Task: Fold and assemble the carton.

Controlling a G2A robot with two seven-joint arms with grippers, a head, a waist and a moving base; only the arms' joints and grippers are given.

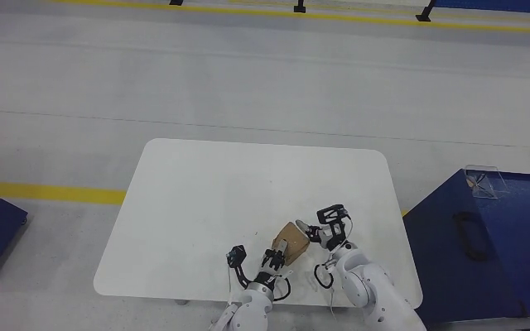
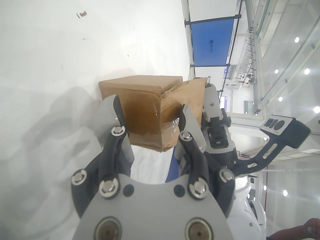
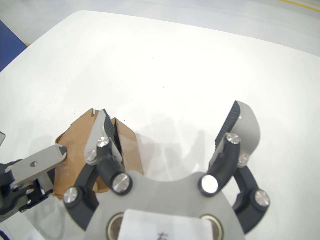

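A small brown carton (image 1: 289,237) lies near the front edge of the white table (image 1: 248,190), its walls creased and one corner torn (image 2: 150,101). My left gripper (image 2: 151,112) comes at it from the front edge's side, with its fingers closed on the carton's near end (image 1: 275,255). My right gripper (image 3: 170,108) is open wide beside the carton (image 3: 72,146). One of its fingers (image 3: 103,126) presses against a flap and the other finger (image 3: 237,123) stands free over bare table. In the top view the right gripper (image 1: 317,230) is at the carton's right side.
A blue cart (image 1: 476,248) with a clear container (image 1: 487,180) stands off the table's right side. A tiny brown scrap (image 2: 82,14) lies on the table farther from the carton. The table's front edge (image 1: 207,295) is close to both grippers.
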